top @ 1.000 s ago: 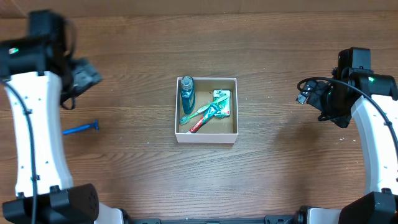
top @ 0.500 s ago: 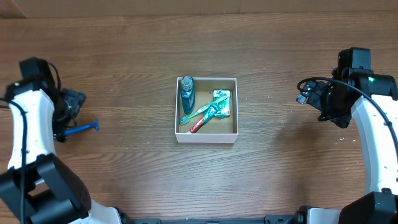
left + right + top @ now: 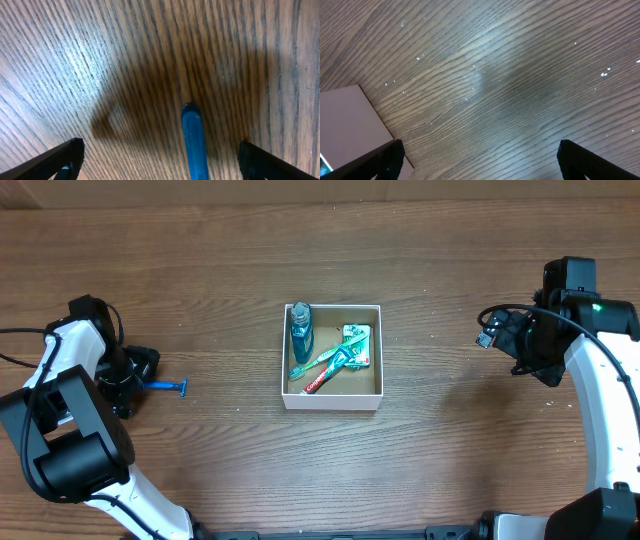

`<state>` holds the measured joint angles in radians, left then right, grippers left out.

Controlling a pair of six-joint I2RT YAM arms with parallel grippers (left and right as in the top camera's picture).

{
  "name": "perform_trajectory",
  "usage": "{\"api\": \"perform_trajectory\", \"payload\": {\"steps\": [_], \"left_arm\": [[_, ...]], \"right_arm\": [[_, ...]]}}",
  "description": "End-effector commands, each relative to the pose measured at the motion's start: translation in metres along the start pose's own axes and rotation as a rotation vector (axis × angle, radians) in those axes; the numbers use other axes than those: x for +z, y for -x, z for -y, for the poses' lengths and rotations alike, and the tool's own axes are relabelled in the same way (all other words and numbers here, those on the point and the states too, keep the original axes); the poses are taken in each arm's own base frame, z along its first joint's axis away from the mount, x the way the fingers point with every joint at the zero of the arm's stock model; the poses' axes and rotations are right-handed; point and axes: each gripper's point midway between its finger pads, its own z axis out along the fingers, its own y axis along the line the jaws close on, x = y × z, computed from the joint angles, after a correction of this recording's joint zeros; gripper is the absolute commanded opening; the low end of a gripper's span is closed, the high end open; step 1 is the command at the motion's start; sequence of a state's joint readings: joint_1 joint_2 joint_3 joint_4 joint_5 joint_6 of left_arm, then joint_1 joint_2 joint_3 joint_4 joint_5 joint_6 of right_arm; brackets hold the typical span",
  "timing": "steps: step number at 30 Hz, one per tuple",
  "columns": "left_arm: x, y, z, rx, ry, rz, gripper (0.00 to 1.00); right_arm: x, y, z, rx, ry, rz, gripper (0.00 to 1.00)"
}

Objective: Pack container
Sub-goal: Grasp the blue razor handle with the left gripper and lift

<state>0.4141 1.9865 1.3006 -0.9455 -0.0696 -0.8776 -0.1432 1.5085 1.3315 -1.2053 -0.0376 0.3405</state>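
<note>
The container (image 3: 370,397), a small white-walled cardboard box with a brown inside, sits mid-table. It holds a teal bottle (image 3: 301,330), a toothbrush (image 3: 318,362), a toothpaste tube (image 3: 330,372) and a green packet (image 3: 357,342). A blue razor (image 3: 170,387) lies on the table at the far left. My left gripper (image 3: 138,372) is low over the razor's handle end. In the left wrist view the blue handle (image 3: 194,142) lies between the wide-open fingers (image 3: 62,160), right of the middle. My right gripper (image 3: 497,335) is open and empty, to the right of the box.
The table is dark brown wood. A white corner of the box (image 3: 350,125) shows at the lower left of the right wrist view. The left arm's base stands at the front left, the right arm's base at the front right.
My left arm has swung down and in from the far left corner onto the razor. The razor's head now lies further right. The right arm has not moved.
</note>
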Motion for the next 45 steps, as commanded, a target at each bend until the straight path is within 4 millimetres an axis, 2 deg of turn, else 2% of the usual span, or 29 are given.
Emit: {"api": "perform_trajectory", "payload": {"steps": [1, 8, 13, 18, 21, 24, 28, 32, 35, 42, 45], "left_arm": [[0.021, -0.006, -0.010, -0.014, 0.060, -0.040, 1.00], [0.020, -0.012, -0.009, -0.011, 0.053, -0.069, 0.75], [0.019, -0.022, -0.004, -0.008, 0.024, -0.116, 0.69], [0.019, -0.028, -0.001, 0.012, 0.030, -0.118, 0.52], [0.019, -0.032, 0.002, 0.024, 0.028, -0.120, 0.37], [0.018, -0.036, 0.005, 0.034, 0.022, -0.127, 0.27], [0.018, -0.039, 0.008, 0.038, 0.014, -0.139, 0.24], [0.017, -0.043, 0.011, 0.044, -0.008, -0.165, 0.17], [0.017, -0.045, 0.013, 0.061, -0.020, -0.175, 0.04], [0.015, -0.043, 0.016, 0.064, -0.029, -0.170, 0.04], [0.003, -0.042, 0.030, 0.118, -0.097, -0.183, 0.04]], "right_arm": [[-0.001, 0.000, 0.000, -0.001, 0.004, 0.005, 1.00], [-0.001, 0.001, -0.001, -0.001, 0.006, 0.008, 1.00], [-0.001, 0.001, -0.001, -0.001, 0.006, 0.008, 1.00], [-0.001, 0.001, -0.001, -0.001, 0.006, 0.008, 1.00], [-0.001, 0.001, -0.001, -0.001, 0.006, 0.008, 1.00], [-0.001, 0.001, -0.001, -0.001, 0.006, 0.008, 1.00], [-0.001, 0.001, -0.001, -0.001, 0.006, 0.008, 1.00], [-0.001, 0.001, -0.001, -0.001, 0.006, 0.008, 1.00], [-0.001, 0.001, -0.001, -0.001, 0.005, 0.008, 1.00], [-0.001, 0.001, -0.001, -0.001, 0.006, 0.009, 1.00], [-0.001, 0.002, -0.001, -0.001, 0.007, 0.010, 1.00]]}}
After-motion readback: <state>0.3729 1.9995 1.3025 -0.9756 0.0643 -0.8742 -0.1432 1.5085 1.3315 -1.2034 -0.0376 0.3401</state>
